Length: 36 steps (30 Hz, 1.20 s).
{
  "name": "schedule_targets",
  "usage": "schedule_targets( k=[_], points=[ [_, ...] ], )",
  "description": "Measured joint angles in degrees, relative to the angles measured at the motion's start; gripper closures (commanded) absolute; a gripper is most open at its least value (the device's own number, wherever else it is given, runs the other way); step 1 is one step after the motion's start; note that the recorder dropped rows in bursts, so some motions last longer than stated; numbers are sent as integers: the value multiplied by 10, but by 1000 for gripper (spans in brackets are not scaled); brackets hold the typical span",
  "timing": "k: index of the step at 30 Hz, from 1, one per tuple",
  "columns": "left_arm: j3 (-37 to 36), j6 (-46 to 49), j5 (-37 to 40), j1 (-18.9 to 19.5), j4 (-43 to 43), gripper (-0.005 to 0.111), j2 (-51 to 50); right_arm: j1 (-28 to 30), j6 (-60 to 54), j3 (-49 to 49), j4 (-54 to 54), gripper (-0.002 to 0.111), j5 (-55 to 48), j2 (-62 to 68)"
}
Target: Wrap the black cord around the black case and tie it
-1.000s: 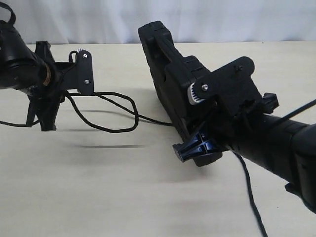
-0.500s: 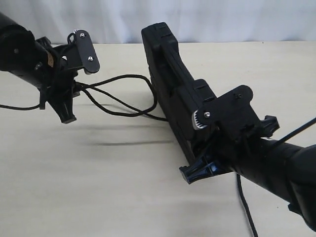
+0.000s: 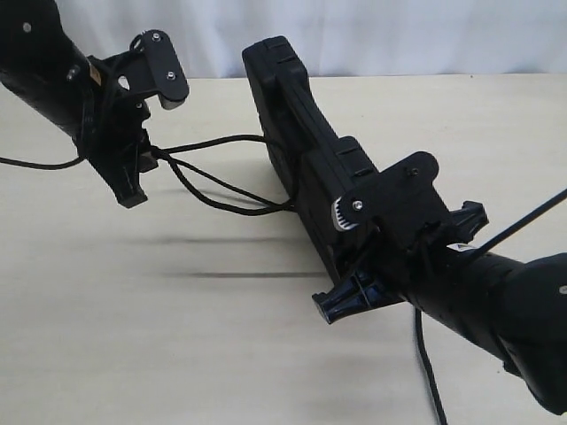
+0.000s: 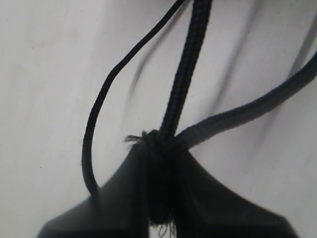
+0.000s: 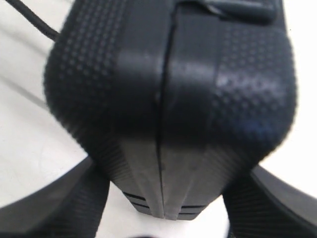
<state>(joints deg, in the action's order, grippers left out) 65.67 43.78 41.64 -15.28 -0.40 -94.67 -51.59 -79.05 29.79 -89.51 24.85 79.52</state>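
The black case (image 3: 283,106) stands on its long edge across the middle of the table, and my right gripper (image 3: 354,266) is shut on its near end. In the right wrist view the dotted case (image 5: 163,84) fills the space between the fingers (image 5: 74,198). My left gripper (image 3: 137,177) hovers at the upper left, shut on the black cord (image 3: 221,190). Three strands of the cord run from it to the case's side. In the left wrist view the frayed knot (image 4: 158,146) sits pinched between the jaws, and the braided strands (image 4: 183,74) lead away.
The pale table (image 3: 177,336) carries only shadows in front. A thin robot cable (image 3: 35,164) trails off at the left, and another (image 3: 425,354) hangs under the right arm. A white curtain (image 3: 399,35) closes the back.
My left gripper has risen and moved right toward the case, still holding the cord, and the loose loop has drawn in toward the case. The right gripper and case have shifted slightly.
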Motion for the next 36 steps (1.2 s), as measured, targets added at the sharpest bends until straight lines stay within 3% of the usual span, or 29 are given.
schedule_targets(
  k=[8, 11, 17, 27, 36],
  points=[
    [30, 7, 58, 0, -49, 107, 44, 0, 1, 0, 0, 104, 2, 0],
    [30, -33, 59, 0, -47, 107, 44, 0, 1, 0, 0, 104, 2, 0],
    [32, -124, 70, 40, -33, 107, 34, 0, 3, 0, 0, 104, 2, 1],
    [32, -148, 143, 40, -137, 107, 31, 0, 4, 0, 0, 104, 2, 1],
    [32, -229, 160, 46, -147, 107, 30, 0, 4, 0, 0, 104, 2, 1]
  ],
)
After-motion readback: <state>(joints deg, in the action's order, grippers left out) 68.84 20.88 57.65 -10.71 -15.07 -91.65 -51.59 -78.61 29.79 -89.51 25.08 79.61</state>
